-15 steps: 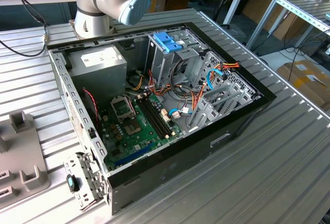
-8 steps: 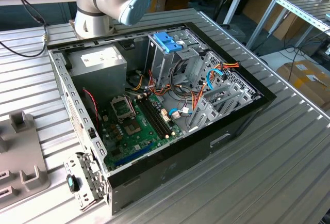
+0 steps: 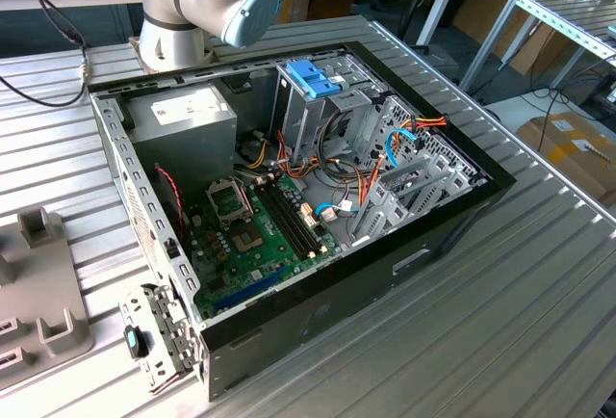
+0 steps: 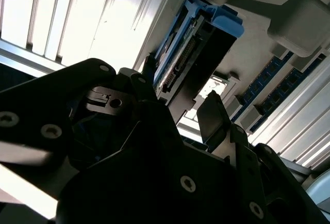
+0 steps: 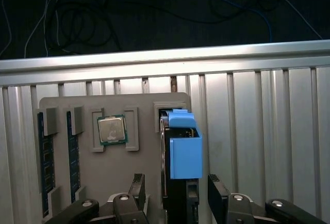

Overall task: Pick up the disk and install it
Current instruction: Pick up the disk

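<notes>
Disk [image 5: 184, 154] stands on edge in a slot of the grey tray [image 5: 147, 157], its blue carrier frame uppermost. We judge it is parked upright so that both flat faces are free for a pinch.

Crossing the tray toward the disk, we meet two memory sticks [image 5: 44, 167] lying in narrow grooves. Next is a processor [image 5: 112, 129] seated in a square recess. Each part has its own pocket, which we take as a way of keeping it at a known place.

The gripper [image 5: 178, 182] straddles the disk. Its fingers [image 5: 138, 185] are spread wider than the drive, with a gap on each side, and they have hold of nothing. The second wrist view shows the same straddle, with a connector row along one edge of the disk.

In the exterior view, the open computer case [image 3: 318, 317] lies to the exterior view's right of the tray. Inside it, a blue bracket [image 3: 313, 76] tops the metal cage [image 3: 294, 119].

As for writing, a white label [image 3: 188, 103] sits on the power supply [image 3: 183, 134], but we can read nothing on it. We make out no print on the disk or the processor either.
</notes>
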You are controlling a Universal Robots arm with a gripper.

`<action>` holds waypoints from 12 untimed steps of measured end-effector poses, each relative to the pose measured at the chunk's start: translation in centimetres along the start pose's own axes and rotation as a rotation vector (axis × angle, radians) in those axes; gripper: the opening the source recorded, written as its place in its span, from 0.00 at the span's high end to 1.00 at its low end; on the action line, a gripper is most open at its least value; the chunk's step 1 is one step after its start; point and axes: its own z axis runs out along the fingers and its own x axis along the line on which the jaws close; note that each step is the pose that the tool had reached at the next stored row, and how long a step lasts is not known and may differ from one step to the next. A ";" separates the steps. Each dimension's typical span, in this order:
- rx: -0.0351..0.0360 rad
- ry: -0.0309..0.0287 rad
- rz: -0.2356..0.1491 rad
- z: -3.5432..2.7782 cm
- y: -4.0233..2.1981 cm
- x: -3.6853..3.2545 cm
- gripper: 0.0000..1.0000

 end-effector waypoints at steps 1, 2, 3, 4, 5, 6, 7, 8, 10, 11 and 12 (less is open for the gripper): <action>-0.0001 0.0000 0.000 0.00 0.00 0.00 0.40; 0.0000 0.0000 0.000 0.00 0.00 0.00 0.40; -0.0001 0.0000 0.000 0.00 0.00 0.00 0.40; 0.0000 0.0000 0.000 0.00 0.00 0.00 0.40; 0.0000 0.0000 0.000 0.01 0.00 0.00 0.40; 0.0000 0.0000 0.000 0.01 0.00 0.00 0.42; 0.0000 0.0000 0.000 0.01 0.00 0.00 0.42; 0.0000 0.0000 0.000 0.01 0.00 0.00 0.49; 0.0000 0.0000 0.000 0.01 0.00 0.00 0.50; 0.0000 0.0000 0.000 0.01 0.00 0.00 0.50; 0.0000 0.0000 0.000 0.01 0.00 0.00 0.57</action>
